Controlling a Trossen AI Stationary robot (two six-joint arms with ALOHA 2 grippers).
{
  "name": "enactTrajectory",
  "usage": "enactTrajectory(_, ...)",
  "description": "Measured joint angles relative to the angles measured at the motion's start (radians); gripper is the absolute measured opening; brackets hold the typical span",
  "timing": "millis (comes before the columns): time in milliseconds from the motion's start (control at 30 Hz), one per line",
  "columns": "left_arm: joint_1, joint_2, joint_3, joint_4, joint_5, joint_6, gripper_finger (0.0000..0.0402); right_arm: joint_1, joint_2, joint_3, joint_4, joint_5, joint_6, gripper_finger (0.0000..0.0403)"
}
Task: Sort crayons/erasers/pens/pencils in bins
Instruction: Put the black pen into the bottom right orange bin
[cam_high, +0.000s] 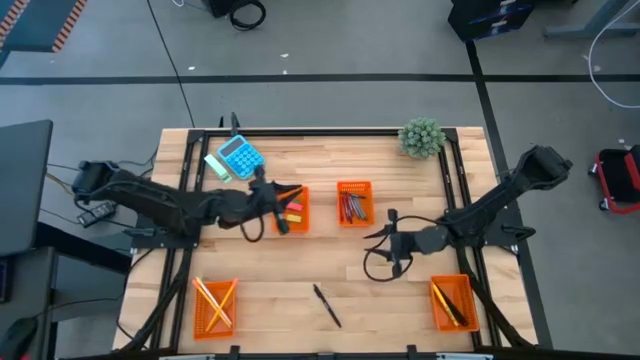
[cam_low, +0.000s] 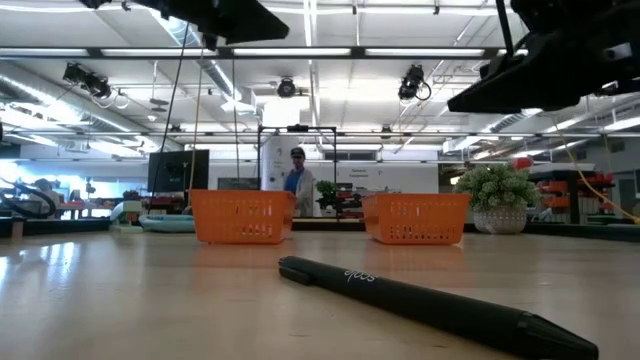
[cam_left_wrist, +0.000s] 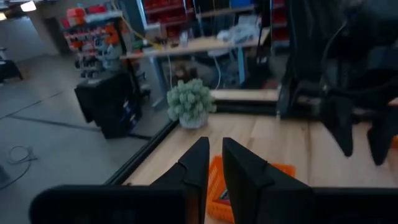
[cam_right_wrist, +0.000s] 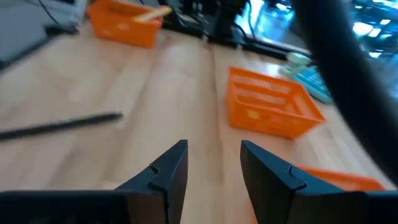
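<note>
Pen (cam_high: 326, 305), black, lies loose on the table (cam_high: 400, 270) between the two near bins, well short of the eraser bin (cam_high: 292, 208); for it, right gripper (cam_high: 392, 247) (fingers apart, empty) should drop straight over its middle, fingers across the shaft, and close gently so it doesn't roll. Left gripper (cam_high: 272, 208) hovers over the eraser bin, fingers nearly together, seemingly empty (can't see a hold). Counts: four bins, one loose pen, one calculator (cam_high: 239, 157), one plant (cam_high: 421, 137); bin contents too small to count.
</note>
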Motion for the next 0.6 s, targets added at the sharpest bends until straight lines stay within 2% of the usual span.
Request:
enactTrajectory(100, -0.011, -0.047, -0.056, 0.058, 0.000, -0.004, 0.0051, -0.036, 0.000, 0.000, 0.021, -0.077, 0.000, 0.0154)
enactTrajectory(267, -0.012, -0.073, -0.077, 0.067, 0.002, -0.017, 0.0054, -0.080, 0.009, 0.000, 0.048, -0.129, -0.014, 0.0154)
enactTrajectory(367, -0.012, -0.073, -0.077, 0.071, 0.025, -0.024, 0.0056, -0.104, 0.045, -0.001, 0.148, -0.174, -0.041, 0.0154)
enactTrajectory(500, -0.023, -0.073, -0.077, 0.073, 0.038, -0.031, 0.0052, -0.146, 0.142, 0.004, 0.374, -0.276, -0.136, 0.0154)
enactTrajectory(600, -0.043, -0.073, -0.077, 0.082, 0.036, -0.020, 0.0047, -0.191, 0.234, 0.066, 0.476, -0.335, -0.214, 0.0154)
